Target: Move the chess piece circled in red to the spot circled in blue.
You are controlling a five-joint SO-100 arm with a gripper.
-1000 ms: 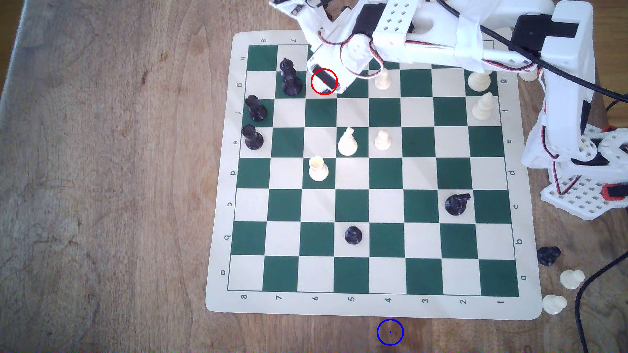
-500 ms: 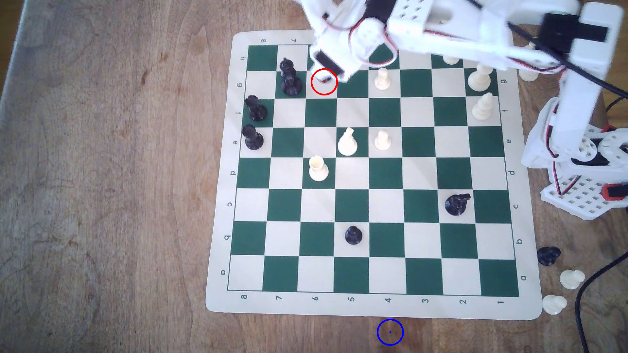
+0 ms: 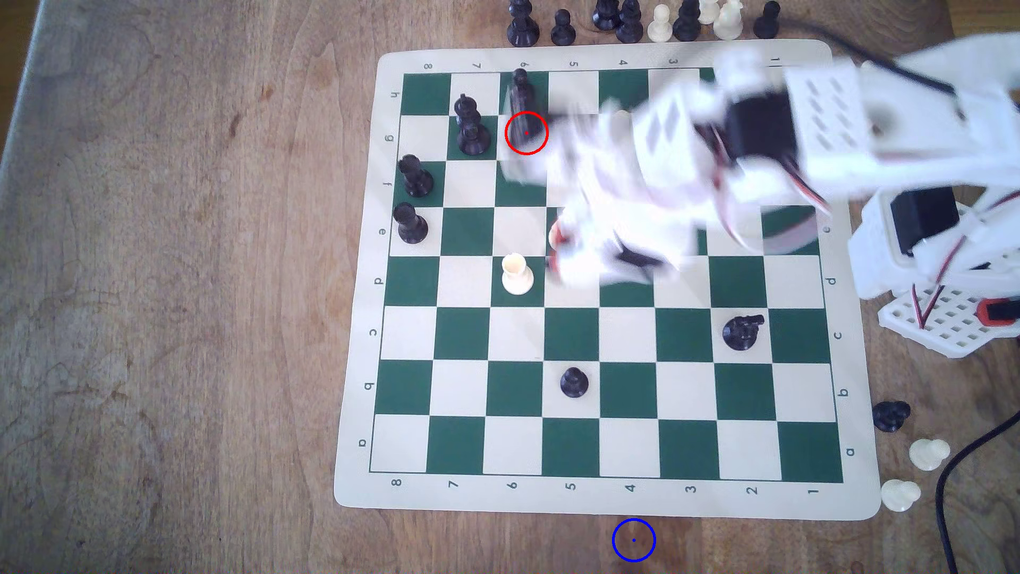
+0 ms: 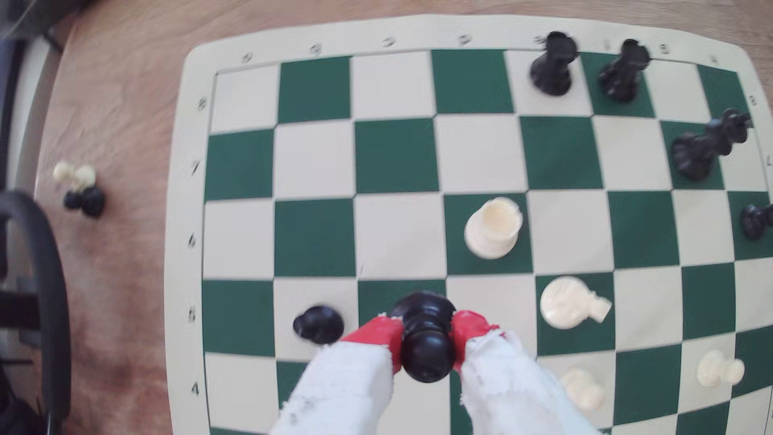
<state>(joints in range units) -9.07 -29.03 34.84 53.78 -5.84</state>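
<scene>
The black pawn sits clamped between the claw's two red fingertips, held above the board, its long axis running from ball head, nearest the wrist camera, down to its flared base. A second black pawn stands just beside the claw, a cream rook further ahead. In the exterior view the arm is motion-blurred, stretched across the board from the exterior view's right. The blue-ringed spot lies on bare tabletop, well apart from the claw.

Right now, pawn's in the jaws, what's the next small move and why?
Probably keep carrying toward the blue-ringed spot. The gripper has the black pawn clamped between its red tips above mid-board, and the spot lies off the chessboard past its row-a edge.
</scene>
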